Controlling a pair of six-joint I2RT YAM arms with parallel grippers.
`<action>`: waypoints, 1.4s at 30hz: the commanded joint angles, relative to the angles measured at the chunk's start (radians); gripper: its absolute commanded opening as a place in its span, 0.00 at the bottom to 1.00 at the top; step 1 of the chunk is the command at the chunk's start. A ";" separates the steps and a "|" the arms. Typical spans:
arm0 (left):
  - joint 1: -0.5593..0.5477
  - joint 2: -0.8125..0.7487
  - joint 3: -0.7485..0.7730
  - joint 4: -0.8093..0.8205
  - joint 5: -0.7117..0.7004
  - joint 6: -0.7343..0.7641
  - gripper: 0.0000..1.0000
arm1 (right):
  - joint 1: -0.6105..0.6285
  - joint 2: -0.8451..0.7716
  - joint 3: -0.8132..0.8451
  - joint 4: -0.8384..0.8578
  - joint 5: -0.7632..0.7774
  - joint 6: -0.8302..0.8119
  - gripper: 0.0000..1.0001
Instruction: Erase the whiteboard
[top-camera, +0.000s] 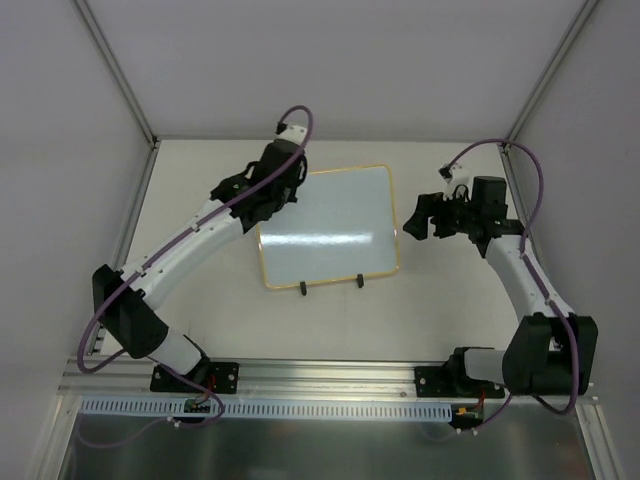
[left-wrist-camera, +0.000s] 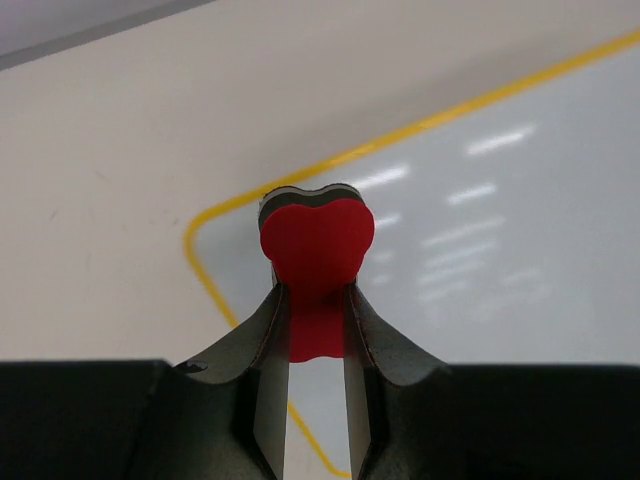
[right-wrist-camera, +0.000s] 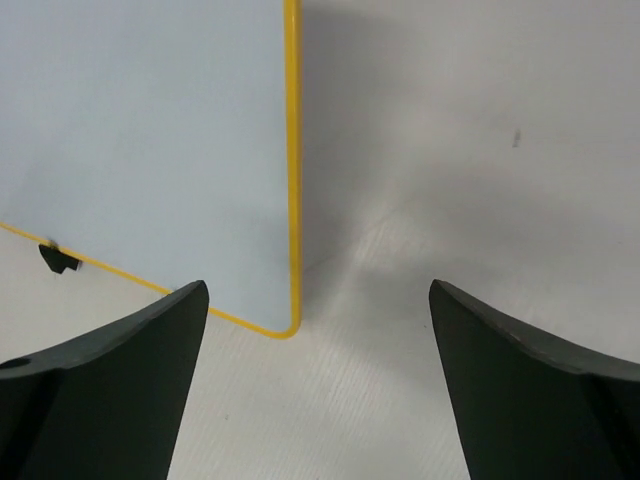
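Observation:
The whiteboard (top-camera: 335, 228) lies flat in the middle of the table, with a yellow frame and two black feet (top-camera: 303, 289) at its near edge. No writing shows on it. My left gripper (top-camera: 284, 193) is over the board's far left corner. In the left wrist view it (left-wrist-camera: 315, 295) is shut on a small red block (left-wrist-camera: 317, 238) with a dark underside, held at the board's (left-wrist-camera: 480, 250) rounded corner. My right gripper (top-camera: 412, 222) is open and empty just beside the board's right edge. In the right wrist view it (right-wrist-camera: 318, 290) hangs over the board's (right-wrist-camera: 150, 130) near right corner.
White enclosure walls with metal posts (top-camera: 115, 70) surround the table. A metal rail (top-camera: 330, 375) carrying both arm bases runs along the near edge. Purple cables (top-camera: 300, 115) loop above each arm. A black foot (right-wrist-camera: 58, 258) shows in the right wrist view.

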 joint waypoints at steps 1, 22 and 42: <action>0.124 -0.105 -0.032 -0.005 0.009 -0.017 0.00 | -0.005 -0.158 0.101 -0.134 0.191 0.041 0.99; 0.807 0.215 -0.217 -0.008 0.407 -0.175 0.18 | -0.005 -0.744 0.032 -0.324 0.462 0.239 0.99; 0.847 -0.139 -0.251 -0.051 0.443 -0.146 0.99 | -0.003 -0.799 0.171 -0.393 0.653 0.132 0.99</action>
